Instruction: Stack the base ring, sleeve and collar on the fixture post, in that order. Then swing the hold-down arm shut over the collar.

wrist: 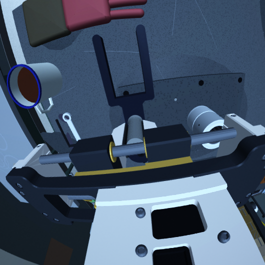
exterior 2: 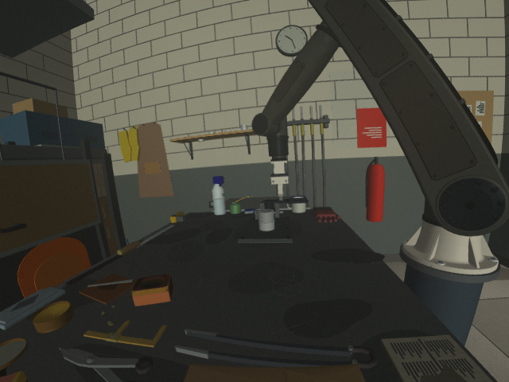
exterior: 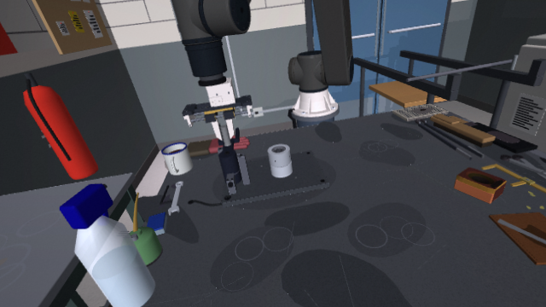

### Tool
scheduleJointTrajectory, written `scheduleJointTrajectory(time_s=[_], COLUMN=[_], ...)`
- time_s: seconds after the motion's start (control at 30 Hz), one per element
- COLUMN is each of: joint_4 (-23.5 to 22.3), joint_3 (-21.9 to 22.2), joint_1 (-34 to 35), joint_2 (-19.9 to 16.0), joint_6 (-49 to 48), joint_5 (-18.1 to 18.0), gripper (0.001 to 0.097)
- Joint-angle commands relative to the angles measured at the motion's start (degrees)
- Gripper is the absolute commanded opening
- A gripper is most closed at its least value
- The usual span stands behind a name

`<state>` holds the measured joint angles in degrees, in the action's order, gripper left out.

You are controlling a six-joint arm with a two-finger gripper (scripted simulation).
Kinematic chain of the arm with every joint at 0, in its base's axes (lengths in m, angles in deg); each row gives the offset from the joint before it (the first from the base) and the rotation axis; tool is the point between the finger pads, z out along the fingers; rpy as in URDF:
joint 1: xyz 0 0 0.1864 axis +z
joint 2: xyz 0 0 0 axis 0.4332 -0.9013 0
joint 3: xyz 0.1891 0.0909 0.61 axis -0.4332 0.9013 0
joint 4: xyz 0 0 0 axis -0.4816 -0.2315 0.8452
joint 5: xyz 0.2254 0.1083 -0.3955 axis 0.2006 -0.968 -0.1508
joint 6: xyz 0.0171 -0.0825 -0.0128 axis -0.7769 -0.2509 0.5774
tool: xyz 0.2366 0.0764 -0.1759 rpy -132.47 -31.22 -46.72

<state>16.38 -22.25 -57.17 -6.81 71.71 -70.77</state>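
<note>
The fixture post is hidden inside the white stack (exterior: 280, 160) (exterior 2: 266, 220) (wrist: 207, 126) of ring, sleeve and collar, which stands upright on the dark fixture plate (exterior: 277, 177). The dark hold-down arm (exterior: 228, 164) (wrist: 125, 75) sits at the plate's left end, swung away from the stack, its forked end (wrist: 122, 62) pointing off toward the bench's back edge. A grey cylindrical handle (wrist: 135, 133) rises from the arm. My gripper (exterior: 226, 138) (exterior 2: 280, 196) (wrist: 135, 147) hangs straight down over the arm, closed on that handle.
The bench's left edge lies close to the fixture, with a blue-rimmed white mug (exterior: 176, 158) (wrist: 31, 83), a small wrench (exterior: 175, 197) and a red work glove near it. A white bottle (exterior: 108, 251) and green oil can (exterior: 145, 243) stand nearer the front-left corner. Tools crowd the right side.
</note>
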Motion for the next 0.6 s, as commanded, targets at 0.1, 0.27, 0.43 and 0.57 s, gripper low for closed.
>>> scheduleJointTrajectory(time_s=[0.1, 0.27, 0.43, 0.57], joint_4=[0.0, 0.0, 0.0, 0.0], joint_3=[0.0, 0.0, 0.1, 0.1], joint_1=[0.0, 0.0, 0.1, 0.2], joint_2=[0.0, 0.1, 0.1, 0.1], joint_6=[-0.2, -0.7, -1.5, -2.4], joint_5=[0.0, 0.0, 0.1, 0.1], gripper=[0.0023, 0.0023, 0.0023, 0.0023])
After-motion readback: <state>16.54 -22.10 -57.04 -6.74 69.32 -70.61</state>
